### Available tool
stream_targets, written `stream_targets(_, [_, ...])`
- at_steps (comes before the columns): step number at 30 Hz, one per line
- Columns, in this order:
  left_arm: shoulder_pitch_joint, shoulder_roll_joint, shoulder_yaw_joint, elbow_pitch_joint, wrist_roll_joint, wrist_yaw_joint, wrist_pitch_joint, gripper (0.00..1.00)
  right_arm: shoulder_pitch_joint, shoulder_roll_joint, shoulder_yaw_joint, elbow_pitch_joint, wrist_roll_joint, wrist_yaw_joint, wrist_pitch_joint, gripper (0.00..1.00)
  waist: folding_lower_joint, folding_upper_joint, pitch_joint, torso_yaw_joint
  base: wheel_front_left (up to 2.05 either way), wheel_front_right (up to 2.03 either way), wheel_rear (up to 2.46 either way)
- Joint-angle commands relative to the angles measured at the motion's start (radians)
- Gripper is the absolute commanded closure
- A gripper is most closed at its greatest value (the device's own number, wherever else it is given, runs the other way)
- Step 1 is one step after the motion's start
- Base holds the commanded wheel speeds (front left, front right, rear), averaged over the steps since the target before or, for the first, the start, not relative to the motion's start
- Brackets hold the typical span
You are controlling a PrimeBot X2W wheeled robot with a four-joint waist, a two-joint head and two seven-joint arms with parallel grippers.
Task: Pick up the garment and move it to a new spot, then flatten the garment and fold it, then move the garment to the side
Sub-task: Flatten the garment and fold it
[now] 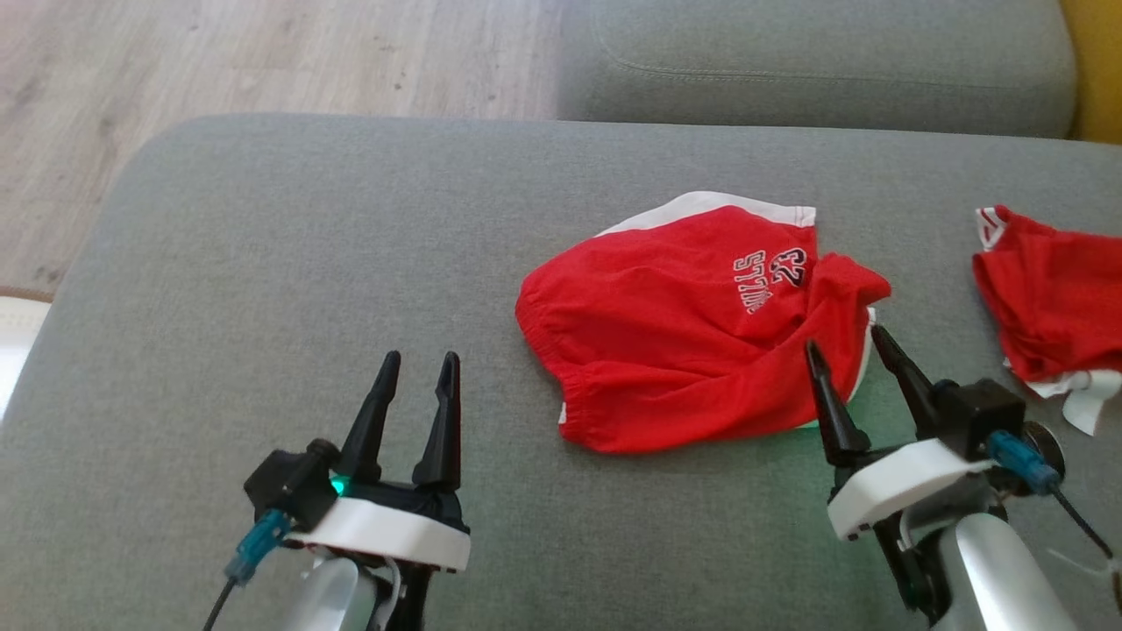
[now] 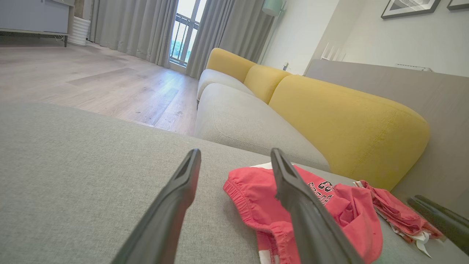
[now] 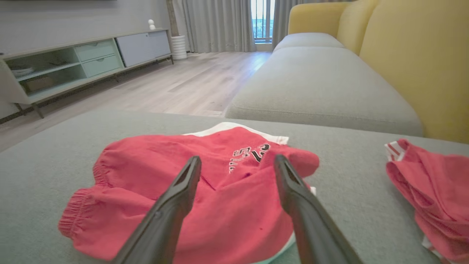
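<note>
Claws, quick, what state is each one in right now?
Left claw: open, holding nothing.
Right claw: open, empty, by the red shorts.

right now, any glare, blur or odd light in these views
Head view: soft even light, green glow on the cushion by the right gripper. Left wrist view: window blown out, room tilted. Right wrist view: near fingers slightly soft, red shorts sharp.

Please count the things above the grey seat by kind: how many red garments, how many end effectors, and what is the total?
Red garments: 2 (shorts with lettering, crumpled garment at the right edge)
End effectors: 2 (left end effector, right end effector, both open)
Total: 4
</note>
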State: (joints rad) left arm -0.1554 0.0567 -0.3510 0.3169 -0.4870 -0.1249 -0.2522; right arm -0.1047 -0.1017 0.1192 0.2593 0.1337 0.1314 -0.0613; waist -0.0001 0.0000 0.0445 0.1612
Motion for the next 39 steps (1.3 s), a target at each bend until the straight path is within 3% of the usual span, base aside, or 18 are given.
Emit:
stream_targets(1, [-0.023,0.008,0.029,-0.035,0.005,-0.006,-0.010,0.00,-0.037,-0.008,0.030,-0.052,0.005,-0.001,0.006,0.00,0.0001,0.0000,0.004,0.010,0.00,0.00,0.00])
stream_targets(12, [-0.052,0.005,-0.011,-0.026,-0.009,-0.006,-0.010,0.00,-0.173,-0.103,0.194,-0.049,0.026,-0.001,0.121,0.00,0.0001,0.0000,0.067,0.110,0.00,0.00,0.00])
stream_targets(23, [-0.090,-0.003,-0.045,-0.007,-0.039,-0.006,-0.010,0.00,-0.428,-0.226,0.494,0.166,0.194,-0.001,0.226,0.00,0.0001,0.0000,0.129,0.248,0.00,0.00,0.00])
stream_targets(34, [-0.108,-0.006,-0.078,-0.001,-0.067,-0.006,-0.010,0.00,-0.597,-0.291,0.692,0.392,0.245,-0.001,0.216,0.00,0.0001,0.0000,0.169,0.340,0.00,0.00,0.00])
stream_targets(35, [-0.107,-0.006,-0.081,-0.001,-0.071,-0.006,-0.010,0.00,-0.608,-0.291,0.700,0.408,0.257,-0.001,0.210,0.82,0.0001,0.0000,0.170,0.343,0.00,0.00,0.00])
stream_targets(36, [-0.106,-0.006,-0.083,-0.001,-0.074,-0.006,-0.010,0.00,-0.620,-0.292,0.707,0.422,0.266,-0.001,0.204,1.00,0.0001,0.0000,0.171,0.346,0.00,0.00,0.00])
stream_targets(39, [-0.104,-0.006,-0.090,-0.003,-0.081,-0.006,-0.010,0.00,-0.658,-0.294,0.725,0.461,0.280,-0.001,0.183,1.00,0.0001,0.0000,0.173,0.354,0.00,0.00,0.00])
